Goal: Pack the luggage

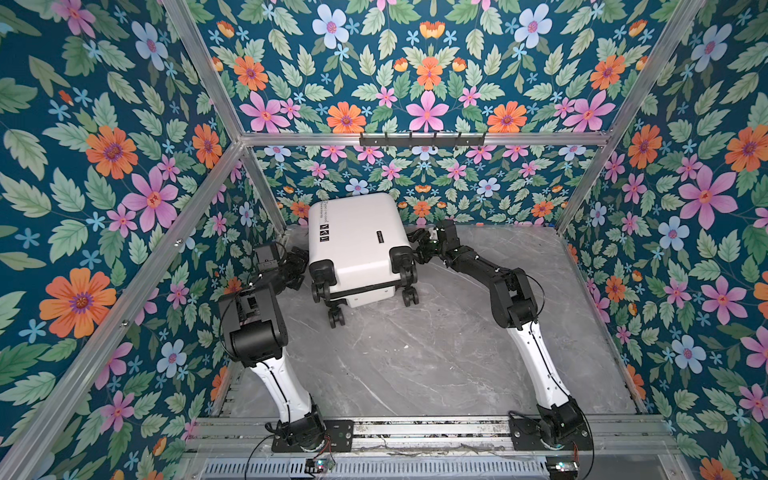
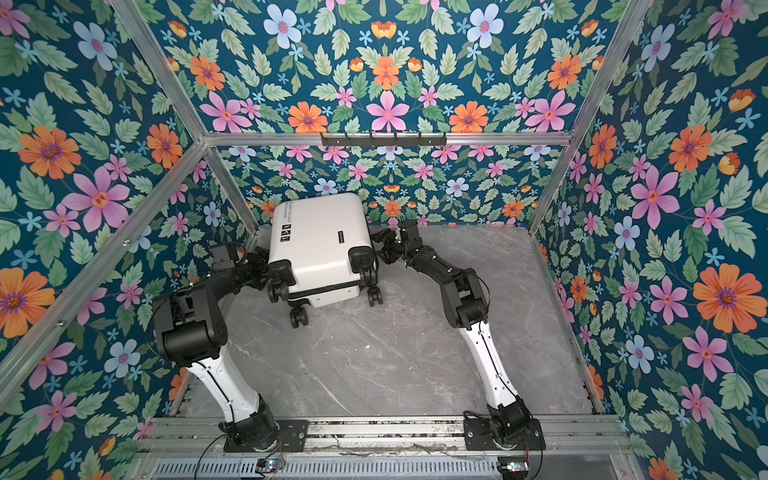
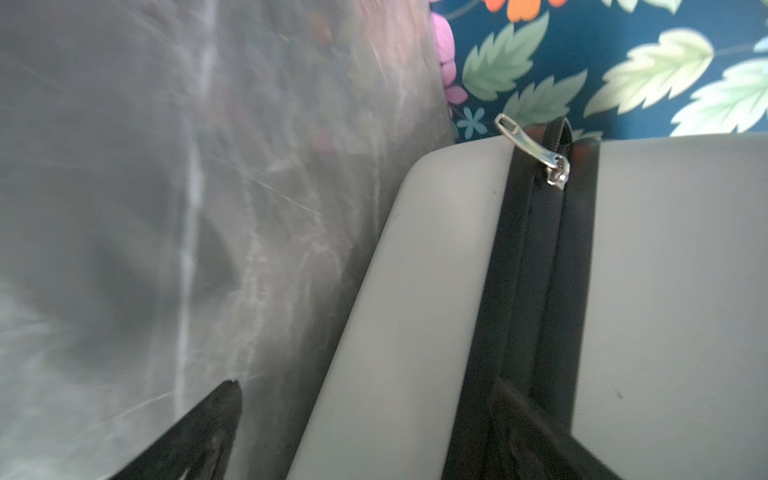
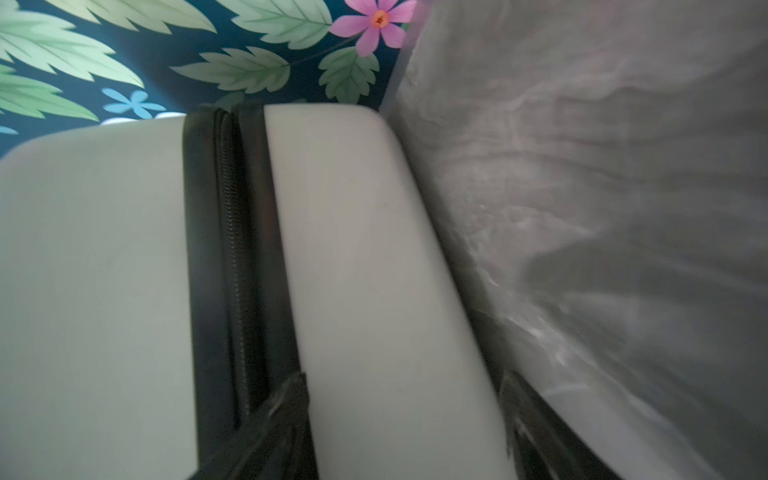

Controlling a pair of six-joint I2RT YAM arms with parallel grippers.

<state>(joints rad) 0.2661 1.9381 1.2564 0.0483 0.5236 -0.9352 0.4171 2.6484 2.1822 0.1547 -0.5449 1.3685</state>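
Note:
The luggage point(image 1: 353, 237) point(image 2: 316, 237) is a white hard-shell suitcase. It lies zipped shut at the back of the table, with its black wheels toward the camera. My left gripper point(image 1: 301, 270) point(image 2: 259, 270) is at its left side. In the left wrist view this gripper point(image 3: 365, 384) is open, with one finger on the black zipper band and the other clear of the shell point(image 3: 415, 291). My right gripper point(image 1: 417, 243) point(image 2: 384, 245) is at the right side. Its jaws point(image 4: 402, 376) stand open closely around one shell half point(image 4: 374, 270).
The grey marble table point(image 1: 436, 345) is walled by floral panels on three sides. The suitcase sits close to the back wall. A black hook rack point(image 1: 422, 139) hangs on the back rail. A silver zipper pull point(image 3: 536, 153) sticks out near the suitcase's far corner.

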